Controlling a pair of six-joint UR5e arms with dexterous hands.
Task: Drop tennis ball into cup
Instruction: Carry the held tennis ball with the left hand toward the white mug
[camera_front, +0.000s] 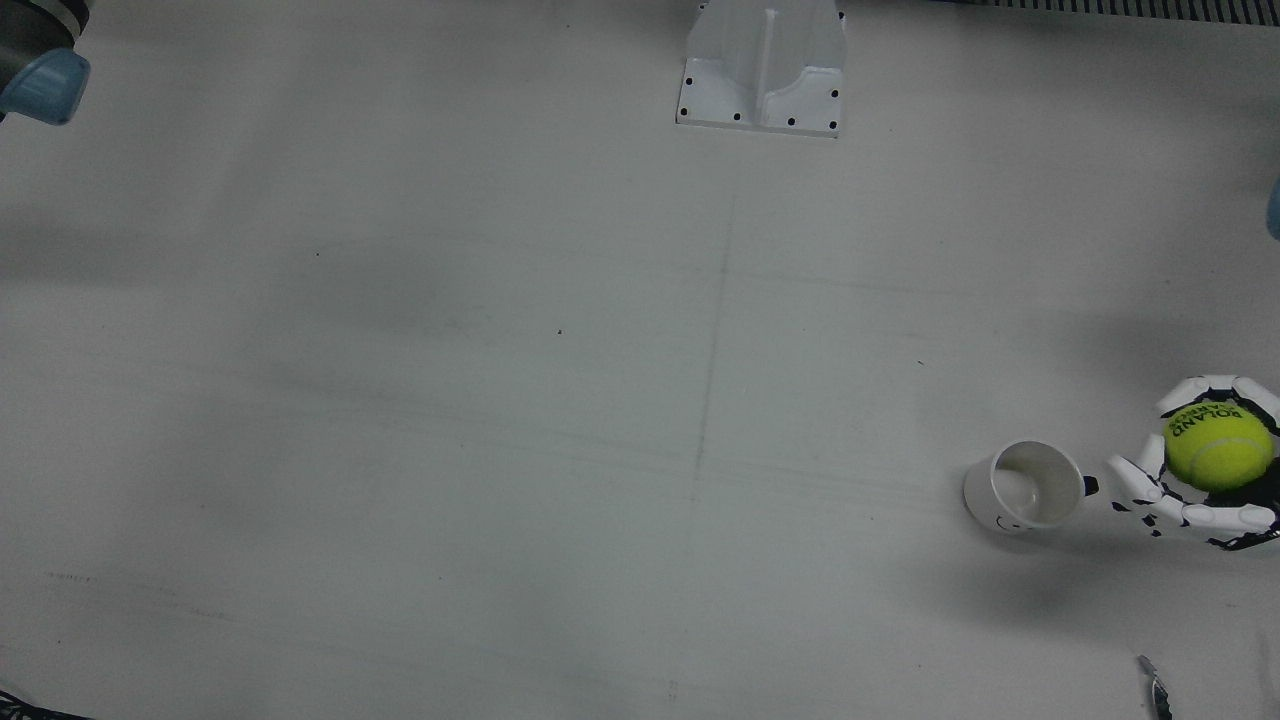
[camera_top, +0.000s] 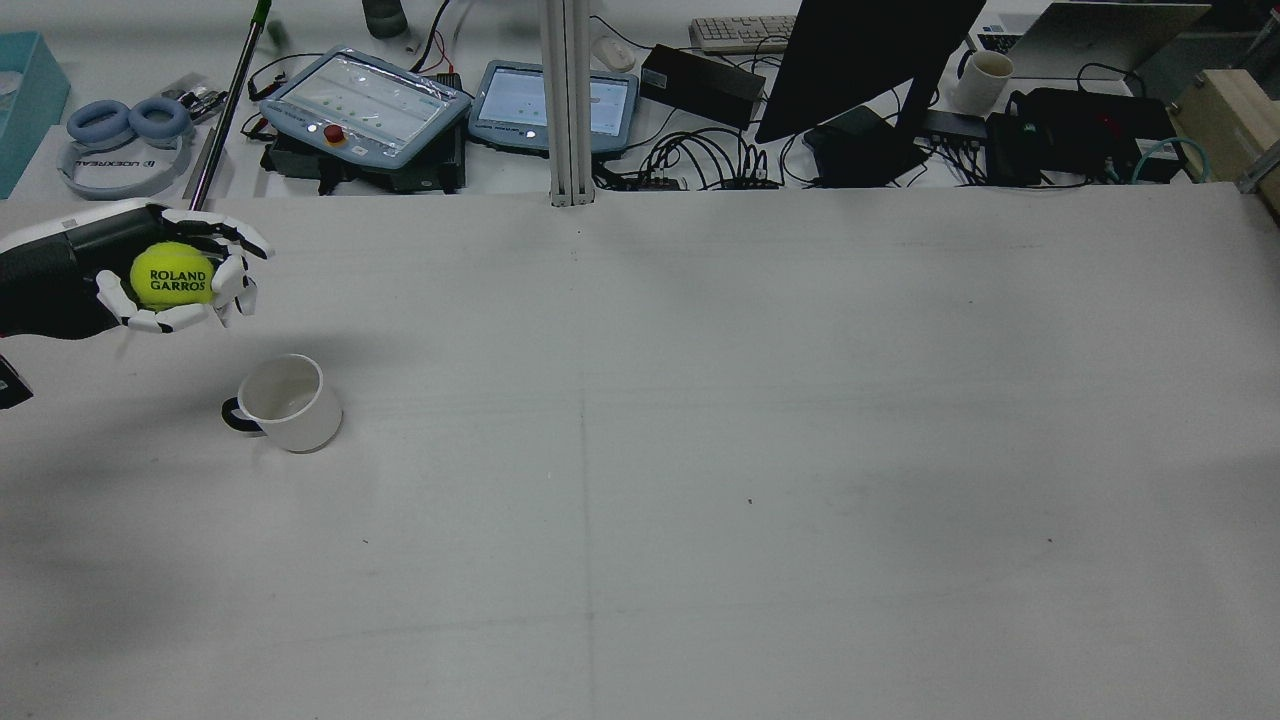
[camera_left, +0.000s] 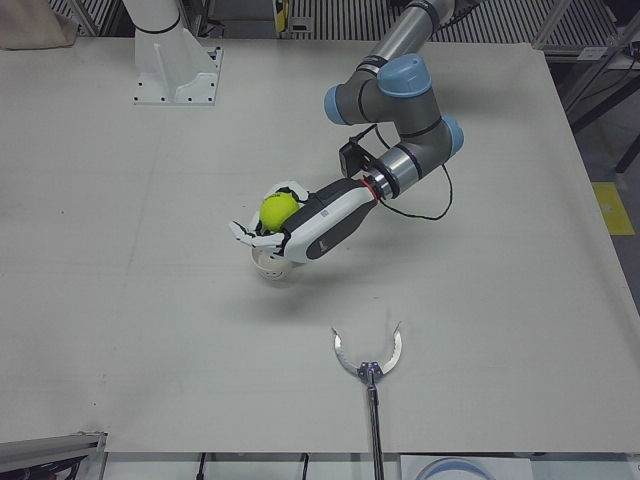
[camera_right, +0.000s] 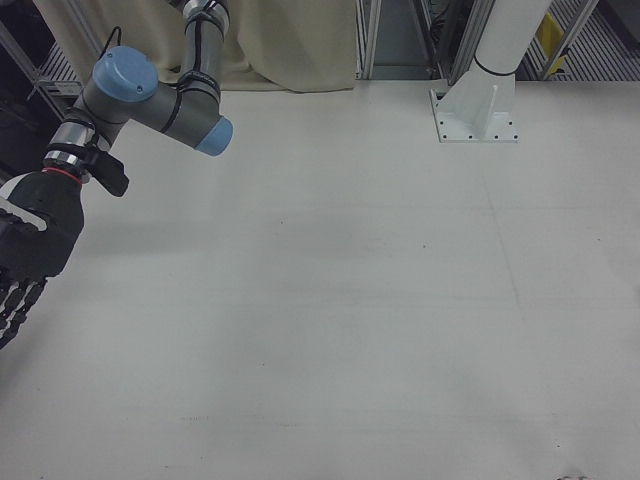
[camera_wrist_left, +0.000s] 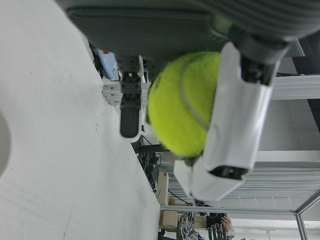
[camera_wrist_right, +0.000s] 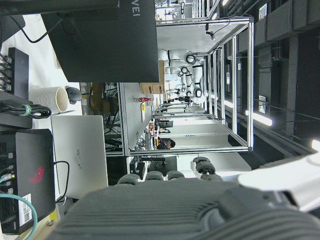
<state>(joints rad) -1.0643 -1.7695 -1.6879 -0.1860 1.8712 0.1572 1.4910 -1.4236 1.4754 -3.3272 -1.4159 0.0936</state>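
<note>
One ball (camera_top: 172, 275), lettered ROLAND GARROS, sits cupped in the left hand (camera_top: 180, 280), fingers curled round it palm-up so it can't roll off. It hangs just beside the cup (camera_top: 290, 402), not over the mouth yet. Right hand (camera_right: 25, 255) idle, far from the cup, fingers spread.

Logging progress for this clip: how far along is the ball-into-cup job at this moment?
Done: the left hand has the tennis ball grasped and lifted off the table. In hand: it holds the ball beside the upright cup, not over its mouth. Left: move above the empty cup and release.
</note>
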